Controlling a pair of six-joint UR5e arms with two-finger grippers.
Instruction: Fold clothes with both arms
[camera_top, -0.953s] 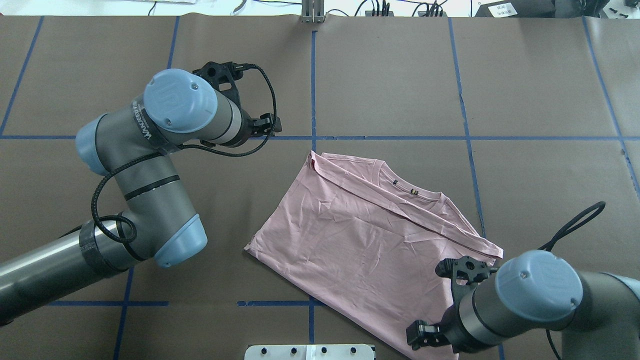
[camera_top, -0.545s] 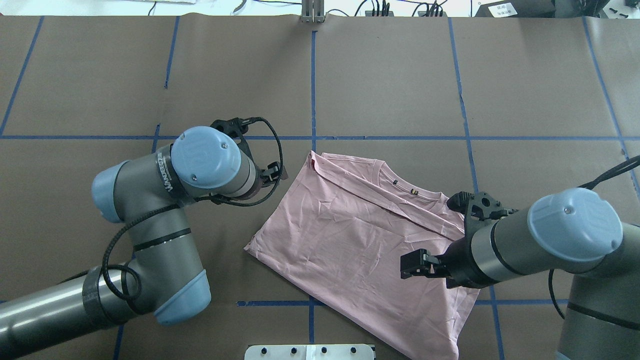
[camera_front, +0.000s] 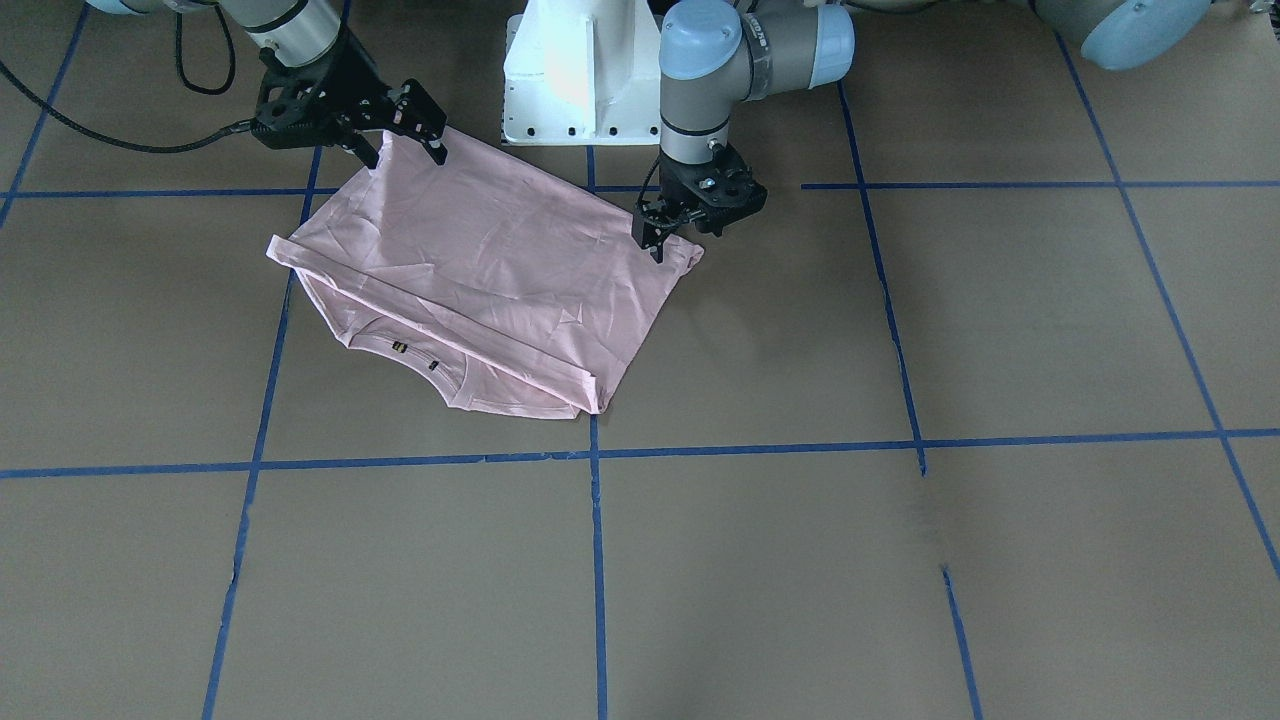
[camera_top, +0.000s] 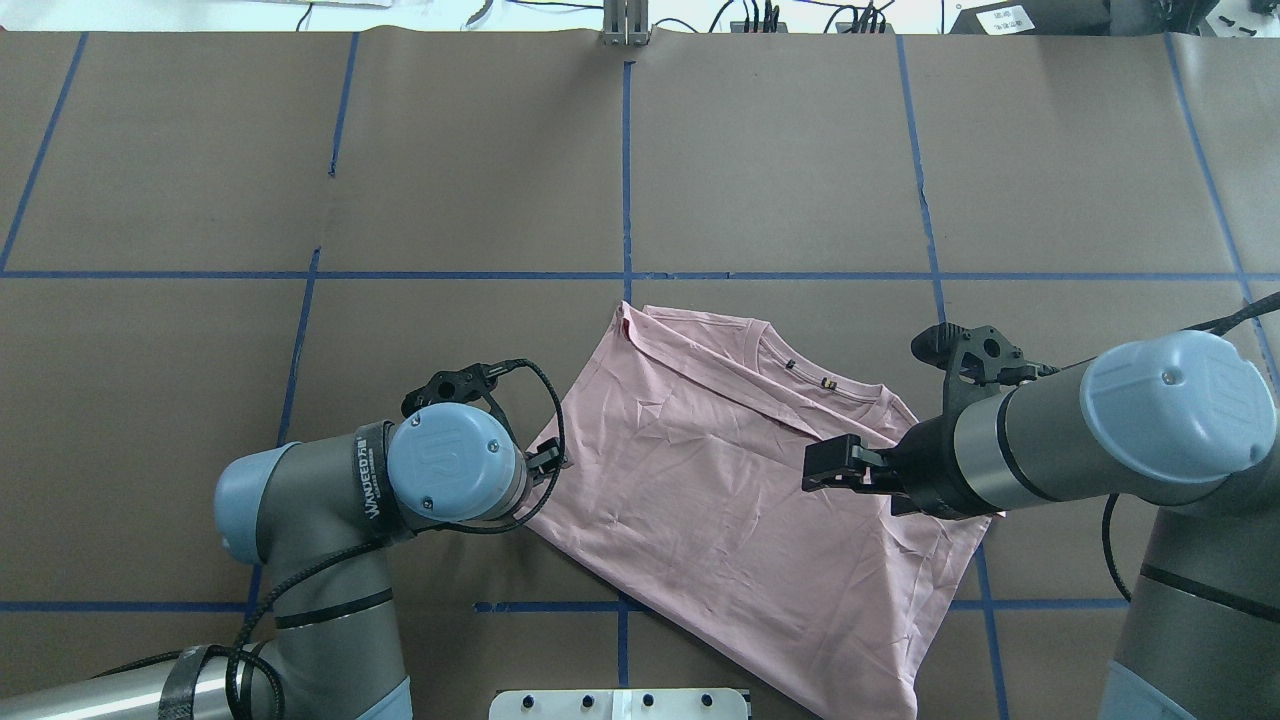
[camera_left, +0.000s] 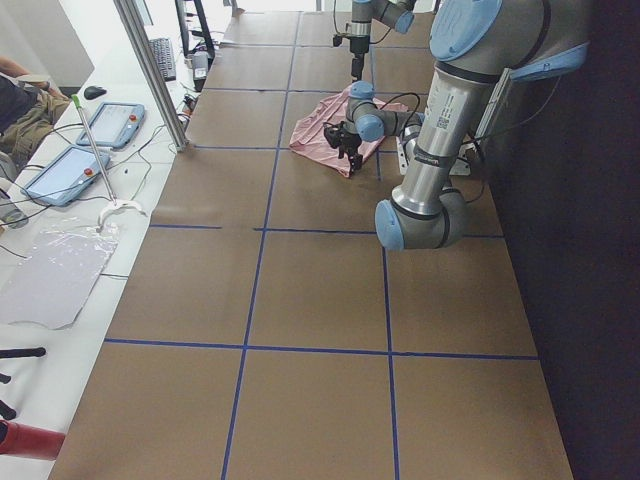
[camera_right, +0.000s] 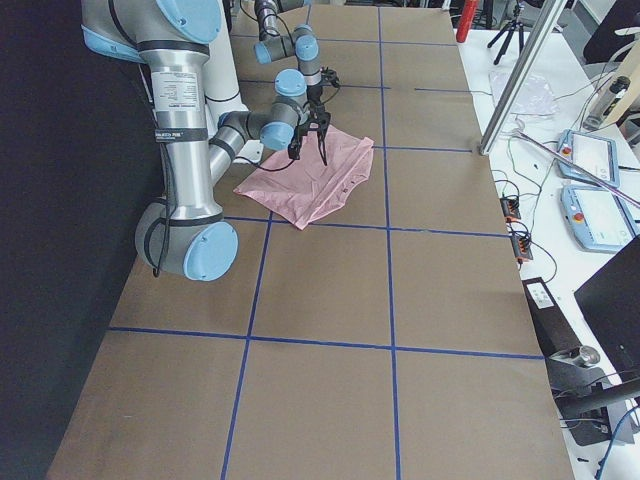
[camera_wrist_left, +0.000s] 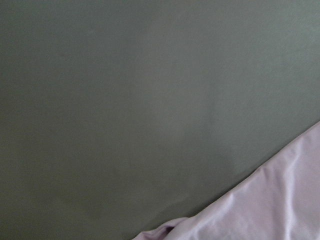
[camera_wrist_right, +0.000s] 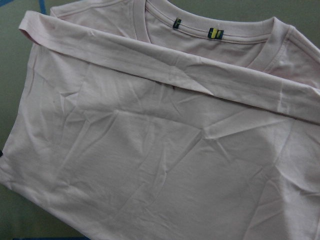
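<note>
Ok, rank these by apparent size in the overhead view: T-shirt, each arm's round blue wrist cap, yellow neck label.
1. T-shirt.
2. Right arm's blue cap and left arm's blue cap: the right looks bigger, perhaps only nearer the camera, so unranked.
3. Yellow neck label.

Soft, thin cloth on the T-shirt (camera_top: 700, 470), matt and finely creased, with a thicker stitched band at the collar (camera_wrist_right: 245, 39) and small woven labels (camera_wrist_right: 216, 33). Flat, matt brown paper over the table (camera_top: 800, 150), crossed by smooth blue tape (camera_top: 780, 275). Smooth grey metal with a satin finish on the left arm (camera_top: 320, 500) and right arm (camera_top: 1040, 450), with slightly glossy light blue plastic caps (camera_top: 455, 475). Matt black plastic on the right gripper (camera_front: 405, 155) and left gripper (camera_front: 655, 240). Braided black sheath on the cable (camera_front: 130, 150). Shiny white paint on the base (camera_front: 570, 60).
</note>
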